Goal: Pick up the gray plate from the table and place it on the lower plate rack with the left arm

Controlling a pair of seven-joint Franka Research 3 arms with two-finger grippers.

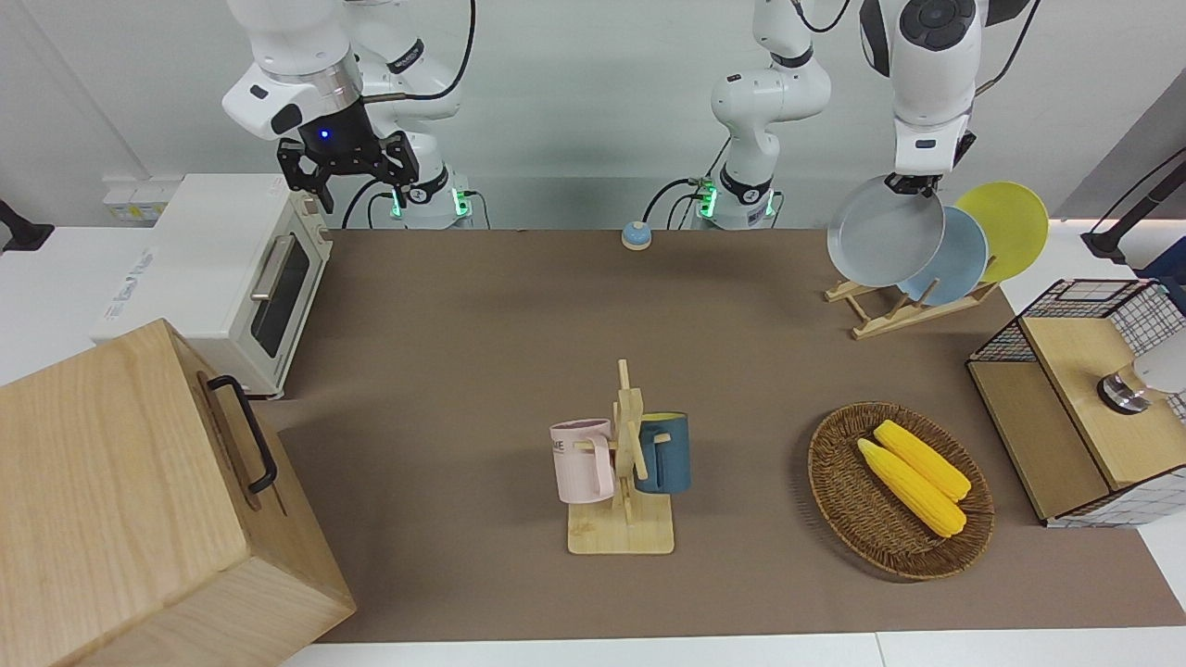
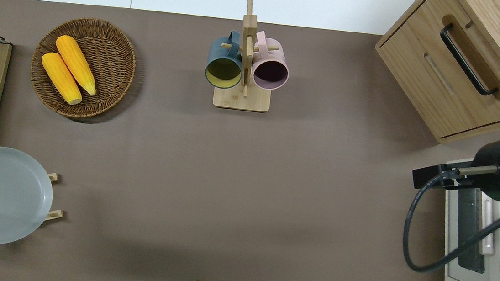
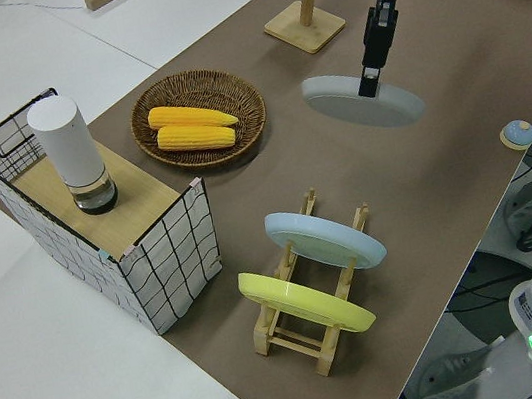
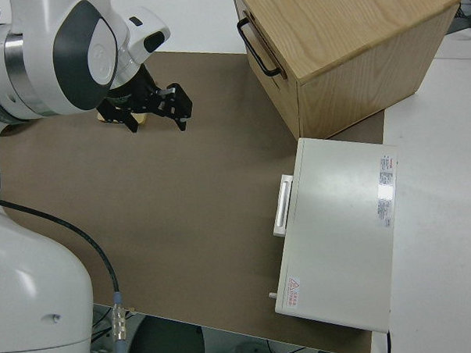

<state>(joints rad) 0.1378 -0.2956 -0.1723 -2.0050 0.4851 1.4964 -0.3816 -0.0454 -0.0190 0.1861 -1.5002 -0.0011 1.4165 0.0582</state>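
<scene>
My left gripper (image 1: 913, 183) is shut on the rim of the gray plate (image 1: 880, 233) and holds it tilted in the air. In the overhead view the gray plate (image 2: 3, 197) is over the lower plate rack (image 2: 54, 215), whose two rail ends stick out from under it. The left side view shows the plate (image 3: 364, 103) hanging from the left gripper (image 3: 370, 80), apart from the rack (image 3: 313, 339). The rack (image 1: 889, 310) holds a light blue plate (image 1: 964, 259) and a yellow plate (image 1: 1010, 222). My right gripper (image 1: 350, 181) is open and parked.
A mug stand (image 1: 625, 482) with a pink and a blue mug stands mid-table. A wicker basket (image 1: 839, 500) holds two corn cobs. A wire-sided shelf (image 1: 1075, 398), a toaster oven (image 1: 232, 278), a wooden cabinet (image 1: 139, 500) and a small blue bell (image 1: 636, 235) are around.
</scene>
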